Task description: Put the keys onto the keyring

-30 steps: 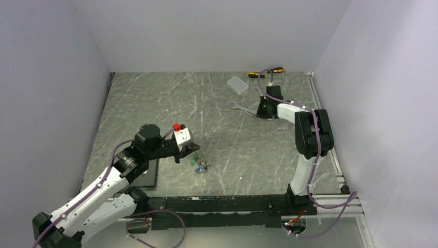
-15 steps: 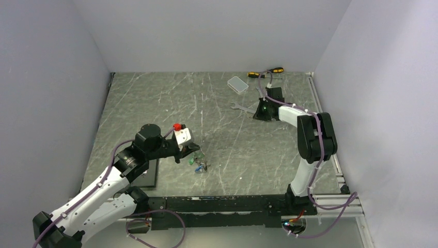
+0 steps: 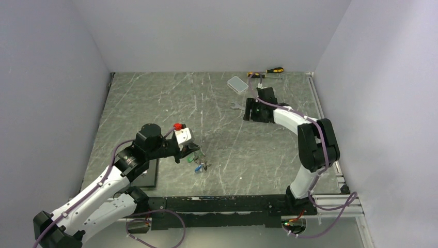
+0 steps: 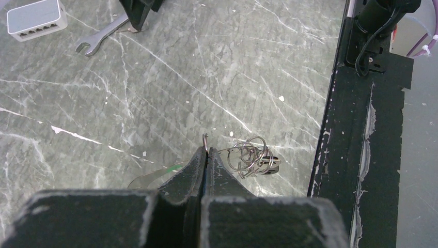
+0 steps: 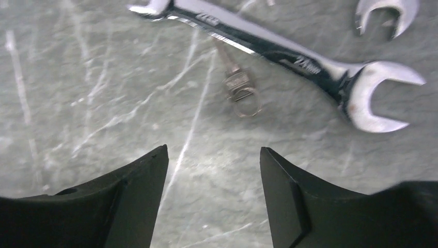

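Note:
My left gripper (image 4: 205, 151) is shut on the thin wire of the keyring (image 4: 205, 138), whose hooked end pokes up between the fingertips. A tangle of small rings and keys (image 4: 253, 156) hangs on the wire just right of the jaws, well above the table. From above, my left gripper (image 3: 194, 149) sits at the front centre with green and blue key heads (image 3: 198, 166) below it. My right gripper (image 5: 214, 150) stands open over bare table. A single silver key (image 5: 237, 85) with a small ring lies ahead of it, against a wrench (image 5: 268, 44).
A second wrench end (image 5: 379, 13) shows at the top right of the right wrist view. A white box (image 3: 237, 83) and a yellow-handled screwdriver (image 3: 268, 71) lie at the back. A black pad (image 3: 150, 173) lies by the left arm. The black front rail (image 4: 361, 155) runs close to the keys.
My right gripper has opened and shifted left and up. The left arm and the keyring have stayed put.

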You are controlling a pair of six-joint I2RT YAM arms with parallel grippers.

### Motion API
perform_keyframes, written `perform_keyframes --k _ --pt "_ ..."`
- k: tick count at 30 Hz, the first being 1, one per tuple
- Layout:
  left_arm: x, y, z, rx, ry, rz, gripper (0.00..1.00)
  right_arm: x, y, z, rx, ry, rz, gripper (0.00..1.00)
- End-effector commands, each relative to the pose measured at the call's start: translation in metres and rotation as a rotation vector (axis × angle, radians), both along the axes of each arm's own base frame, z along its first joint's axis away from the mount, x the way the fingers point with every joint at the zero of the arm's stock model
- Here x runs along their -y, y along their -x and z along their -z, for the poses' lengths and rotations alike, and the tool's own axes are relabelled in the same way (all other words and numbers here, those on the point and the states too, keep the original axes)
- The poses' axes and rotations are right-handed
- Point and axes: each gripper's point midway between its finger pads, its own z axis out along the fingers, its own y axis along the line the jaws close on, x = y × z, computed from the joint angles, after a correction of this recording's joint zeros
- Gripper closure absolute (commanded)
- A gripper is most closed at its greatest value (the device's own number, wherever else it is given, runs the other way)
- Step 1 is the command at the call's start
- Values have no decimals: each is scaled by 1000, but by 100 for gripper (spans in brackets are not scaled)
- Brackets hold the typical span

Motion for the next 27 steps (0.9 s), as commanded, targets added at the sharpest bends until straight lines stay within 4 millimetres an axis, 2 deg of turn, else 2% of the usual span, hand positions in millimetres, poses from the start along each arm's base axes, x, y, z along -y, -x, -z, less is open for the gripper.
perform_keyframes --k 1,4,9,17,27 --pt "6 -5 -35 92 60 25 100 19 -22 -1 1 167 45 26" --pt "6 -5 -35 91 59 24 100 22 -30 3 -9 214 46 24" --pt "6 -5 -36 93 61 26 100 22 -43 13 -29 253 36 32" --pt "6 -4 -36 93 60 29 100 23 -42 38 -104 288 21 43" --pt "7 -5 -36 91 60 31 100 14 -33 45 -135 252 -21 69"
